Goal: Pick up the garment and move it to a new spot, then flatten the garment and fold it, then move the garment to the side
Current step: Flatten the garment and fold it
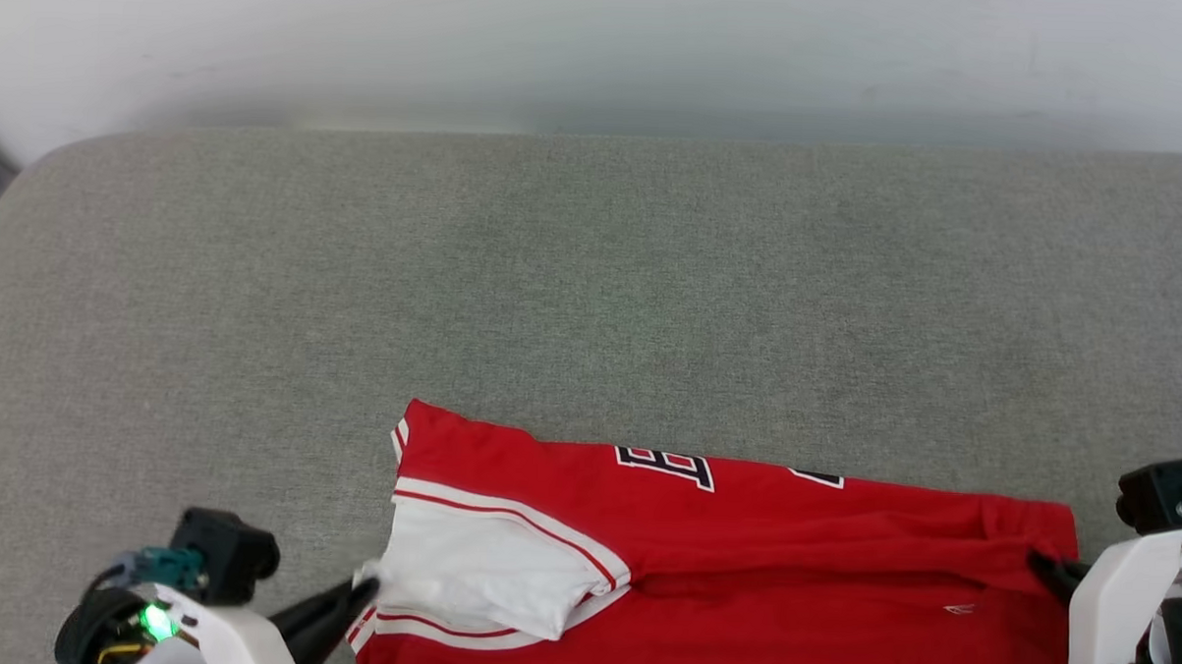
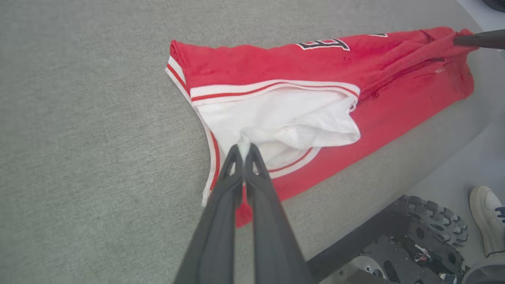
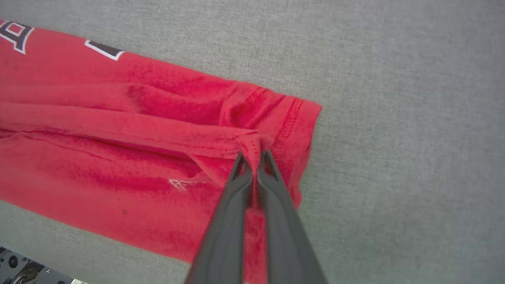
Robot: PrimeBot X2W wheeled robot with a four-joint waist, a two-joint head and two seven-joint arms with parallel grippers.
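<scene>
The garment (image 1: 789, 565) is a soft red jersey lying on a grey surface (image 1: 593, 273) with a fine woven, felt-like texture and a rounded far corner. It sits at the near edge of the surface, folded into a long band. Its long axis runs left to right across the head view, with the sleeve end toward the robot's left and the stitched hem toward its right.

The white sleeve (image 1: 484, 574) is limp and rumpled and bordered by red-and-white striped trim. Loose ridges and creases run lengthwise through the red cloth near the hem.

The left gripper (image 2: 244, 148) has its dark, tapering fingers nearly closed, pinching a small peak of white sleeve fabric. The right gripper (image 3: 254, 152) has its fingers pressed close together on a bunched fold of red cloth just inside the hem.

The chest lettering (image 1: 665, 465) is folded over, so only parts of two black-and-white characters show and they cannot be read. The bottom of the head view cuts off the garment's near side. In the left wrist view, a white shoe (image 2: 487, 217) and a dark knobbly wheel (image 2: 430, 225) stand on the floor beyond the surface's edge.
</scene>
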